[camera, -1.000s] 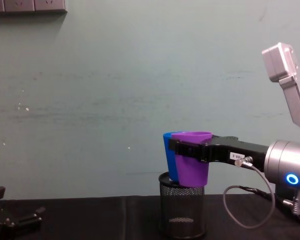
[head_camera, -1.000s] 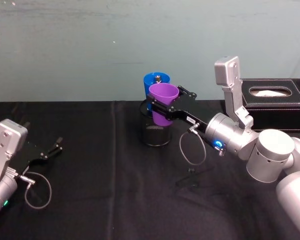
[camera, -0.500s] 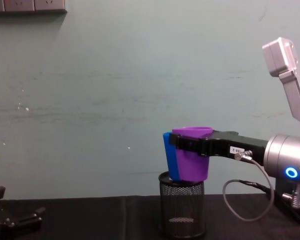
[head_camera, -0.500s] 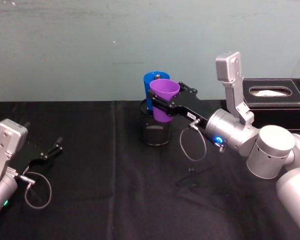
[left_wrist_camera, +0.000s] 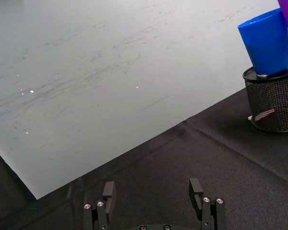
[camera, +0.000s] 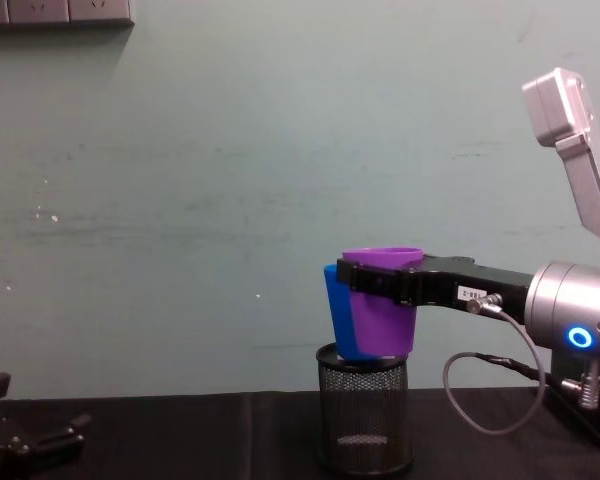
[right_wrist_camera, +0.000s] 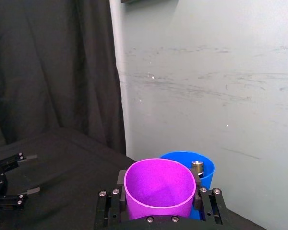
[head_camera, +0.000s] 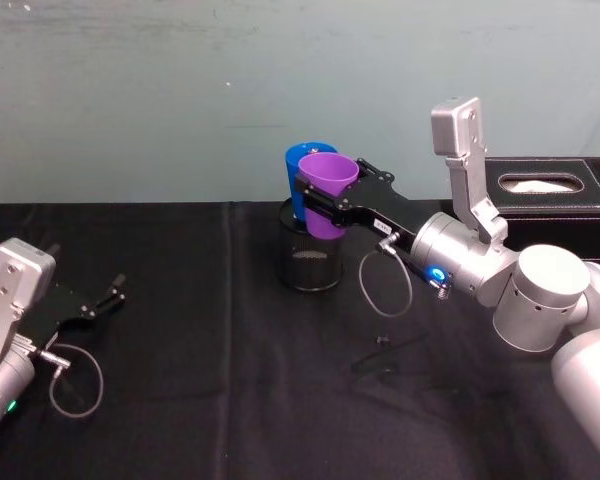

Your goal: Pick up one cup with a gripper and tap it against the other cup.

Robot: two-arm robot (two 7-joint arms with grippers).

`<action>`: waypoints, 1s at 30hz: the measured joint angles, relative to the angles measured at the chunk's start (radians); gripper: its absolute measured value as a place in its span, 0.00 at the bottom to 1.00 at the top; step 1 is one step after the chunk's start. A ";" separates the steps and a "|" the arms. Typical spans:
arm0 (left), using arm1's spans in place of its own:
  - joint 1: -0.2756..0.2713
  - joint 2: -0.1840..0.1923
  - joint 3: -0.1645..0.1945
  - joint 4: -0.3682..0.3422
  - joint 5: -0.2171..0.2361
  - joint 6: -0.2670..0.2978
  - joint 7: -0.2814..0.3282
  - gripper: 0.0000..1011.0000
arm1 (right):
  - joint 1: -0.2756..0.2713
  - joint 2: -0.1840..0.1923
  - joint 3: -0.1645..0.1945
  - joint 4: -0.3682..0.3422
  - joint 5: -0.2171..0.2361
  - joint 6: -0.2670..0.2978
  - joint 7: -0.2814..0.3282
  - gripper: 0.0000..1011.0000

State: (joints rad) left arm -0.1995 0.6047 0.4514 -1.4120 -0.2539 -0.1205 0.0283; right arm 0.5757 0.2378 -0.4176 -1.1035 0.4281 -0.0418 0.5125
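Black worktop [head_camera: 230, 380]: purple cup [camera: 382, 325] gripped aloft by R gripper [head_camera: 330, 192], fingers clenched, held against blue cup [left_wrist_camera: 265, 43]; L gripper [head_camera: 111, 291] parked, fingers released.

The right gripper [camera: 370, 283] reaches in from the right edge, its jaws clamped on the purple cup [camera: 379, 322] just under the rim. It holds the cup upright above the mesh holder [camera: 363, 415] on the table [camera: 200, 440]. The blue cup [camera: 336, 320] stands on the holder, right against the purple one on its left; contact cannot be told. The left gripper [camera: 25, 440] lies low at the lower left corner, jaws apart
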 joint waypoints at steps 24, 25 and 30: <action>0.000 0.000 0.000 0.000 0.000 0.000 0.000 0.99 | -0.002 0.001 -0.001 -0.003 0.000 0.000 -0.001 0.74; 0.000 0.000 0.000 0.000 0.000 0.000 0.000 0.99 | -0.002 0.001 -0.001 -0.003 0.000 0.000 -0.001 0.74; 0.000 0.000 0.000 0.000 0.000 0.000 0.000 0.99 | -0.002 0.001 -0.001 -0.003 0.000 0.000 -0.001 0.74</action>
State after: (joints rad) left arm -0.1995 0.6047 0.4514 -1.4120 -0.2539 -0.1205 0.0283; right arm 0.5738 0.2393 -0.4185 -1.1063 0.4283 -0.0418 0.5119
